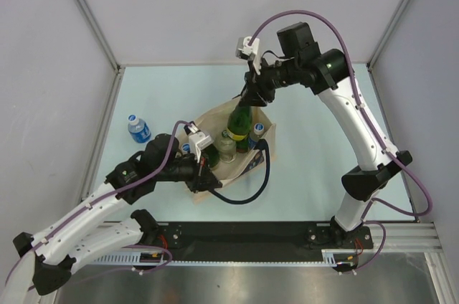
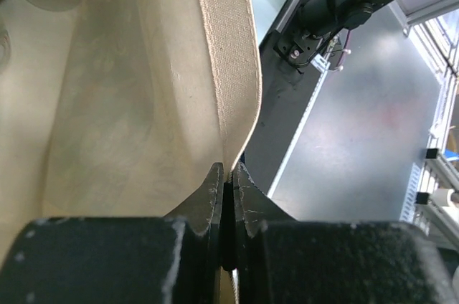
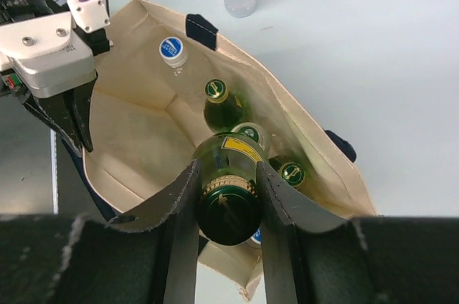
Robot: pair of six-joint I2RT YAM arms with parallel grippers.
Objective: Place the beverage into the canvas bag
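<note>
**Above the canvas bag [image 1: 215,119], a claw gripped the beverage [image 1: 240,123] by its neck**

On the pale blue worktop [image 1: 323,146], the canvas bag stood open, a boxy tote of coarse woven beige cloth with a stitched hem at the rim and a dark navy handle [image 1: 267,164] looped loose at the near side. Inside stood two smaller green bottles [image 3: 215,92] and a clear glass one, with green-and-gold caps, and two clear plastic water bottles [image 3: 172,49] with blue-and-white caps. The beverage, a smooth dark green glass bottle with a yellow label at its shoulder, stood upright in the bag's mouth among the others; whether its base touched the bottom could not be told. The right claw [image 3: 228,169] held it from above, its two flat black fingers partly apart and pressed against either side of the neck below the cap. The left claw [image 2: 228,181] was all but closed, its tips pinching the bag's hemmed rim. A third water bottle [image 1: 138,130] stood on the worktop, well left of the bag.
</note>
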